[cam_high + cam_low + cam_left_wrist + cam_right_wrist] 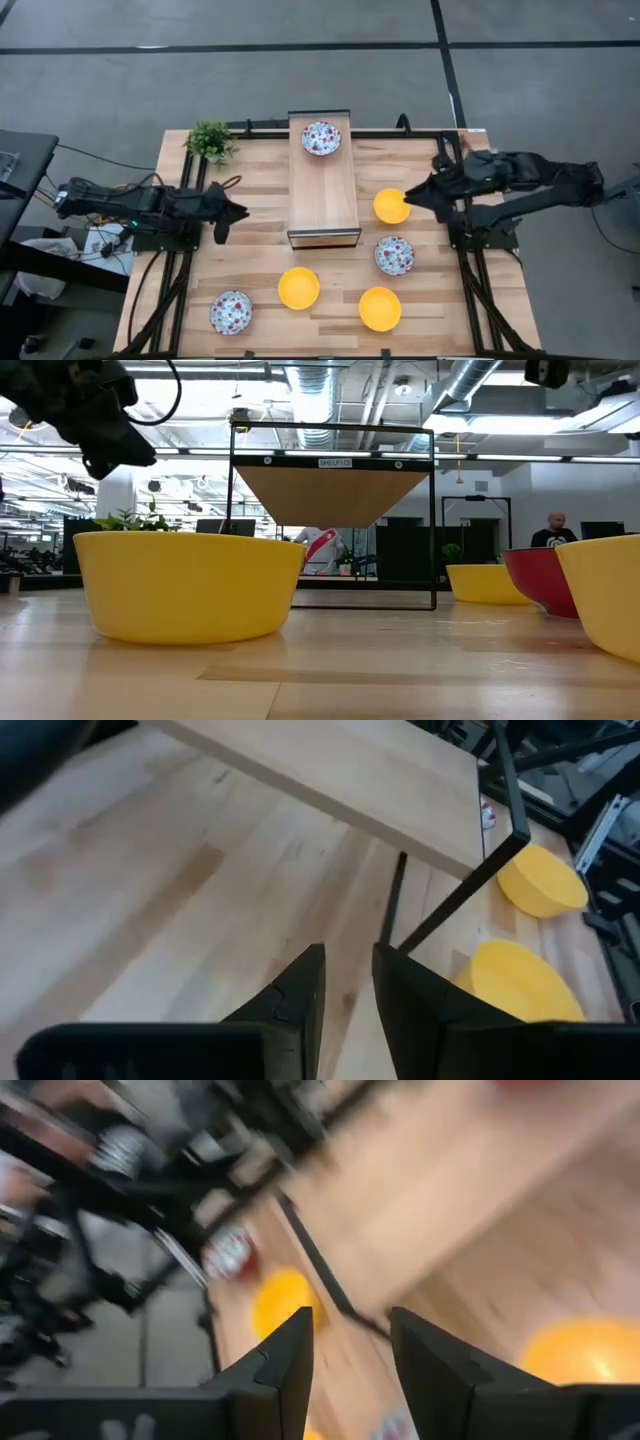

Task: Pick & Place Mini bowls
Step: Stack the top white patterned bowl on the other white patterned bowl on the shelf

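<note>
Six mini bowls show in the high view. One floral bowl sits on top of the wooden shelf. A yellow bowl stands on the table right of the shelf. A floral bowl, two yellow bowls and another floral bowl stand nearer the near edge. My right gripper hovers open just right of the yellow bowl beside the shelf, which lies off to one side of its fingers. My left gripper hangs left of the shelf, its fingers a little apart over bare wood.
A small green potted plant stands at the table's far left corner. The shelf has a thin black frame with legs. Dark rails run along the left and right table edges. Bare wood lies between the left gripper and the shelf. People show in the room beyond.
</note>
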### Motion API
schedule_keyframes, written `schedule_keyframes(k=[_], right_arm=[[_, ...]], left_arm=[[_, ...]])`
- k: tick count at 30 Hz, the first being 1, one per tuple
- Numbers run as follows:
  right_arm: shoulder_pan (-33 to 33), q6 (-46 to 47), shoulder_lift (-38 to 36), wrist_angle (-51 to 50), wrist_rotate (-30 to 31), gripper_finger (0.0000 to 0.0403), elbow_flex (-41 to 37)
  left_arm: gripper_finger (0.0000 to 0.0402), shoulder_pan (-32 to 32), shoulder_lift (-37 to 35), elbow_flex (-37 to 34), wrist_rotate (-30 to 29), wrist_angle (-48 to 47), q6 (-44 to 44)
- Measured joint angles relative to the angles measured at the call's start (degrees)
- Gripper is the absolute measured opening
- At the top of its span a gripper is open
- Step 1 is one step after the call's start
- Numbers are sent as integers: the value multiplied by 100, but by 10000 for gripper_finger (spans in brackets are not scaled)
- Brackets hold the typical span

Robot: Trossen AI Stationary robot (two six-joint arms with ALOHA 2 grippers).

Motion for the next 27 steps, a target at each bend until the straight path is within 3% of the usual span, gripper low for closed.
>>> schedule_keyframes(k=[5, 10, 19, 27], right_arm=[[271, 809, 948, -1411, -135, 124, 715], [637, 1624, 1612, -2200, -390, 124, 857], [1442, 2943, 2165, -2400, -381, 124, 464], [1745, 4109, 2154, -2061, -381, 129, -334]], left_arm=[[85, 488, -8, 0, 452, 233, 792], [85, 1034, -6, 0, 1054, 349, 1344], [85, 1852, -10, -76, 1942, 535, 1786], [85, 1950, -6, -726, 2359, 1035, 1319]])
